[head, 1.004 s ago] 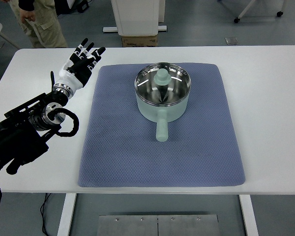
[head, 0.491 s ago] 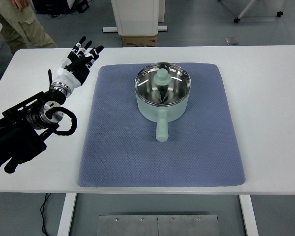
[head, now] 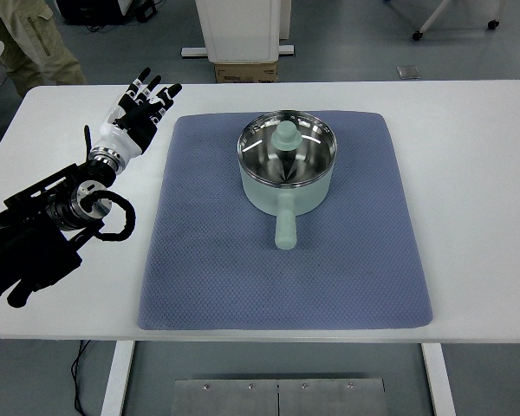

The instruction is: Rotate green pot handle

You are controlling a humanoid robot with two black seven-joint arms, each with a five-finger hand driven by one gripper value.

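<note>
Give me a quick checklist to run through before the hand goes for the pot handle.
1. Green pot upright on the blue mat: ok.
2. Handle unobstructed, pointing at the table's near edge: ok.
3. Left hand free, fingers spread, holding nothing: ok.
4. Left hand near the handle: not ok; it is over bare table left of the mat, by the far corner.
5. Mat between hand and handle free of objects: ok.
6. Right hand available: cannot tell, out of view.
</note>
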